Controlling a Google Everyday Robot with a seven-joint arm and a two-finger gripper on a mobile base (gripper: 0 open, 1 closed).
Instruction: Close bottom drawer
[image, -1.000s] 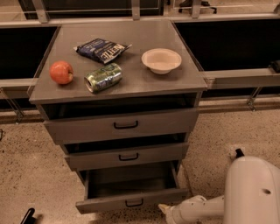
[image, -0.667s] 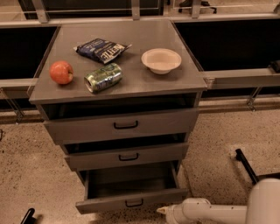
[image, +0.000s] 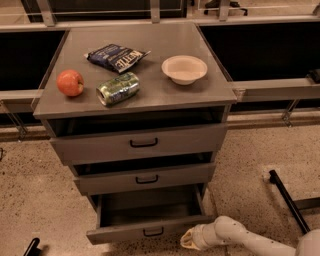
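The bottom drawer (image: 150, 231) of the grey metal cabinet is pulled far out, its deep plain tray showing and a small black loop handle on its narrow front. My gripper (image: 189, 239) is low at the front right corner of that drawer front, on the end of the white arm that reaches in from the lower right. It sits close to or against the drawer's right end.
The top drawer (image: 142, 143) and middle drawer (image: 146, 178) stand slightly open. On the cabinet top lie an apple (image: 70, 82), a green can (image: 118, 89) on its side, a chip bag (image: 116, 57) and a white bowl (image: 184, 69). A black bar (image: 287, 200) lies on the floor to the right.
The white arm has dropped lower behind the gripper, and the gripper has stayed near the bottom drawer's right front corner. The drawer looks as far out as before.
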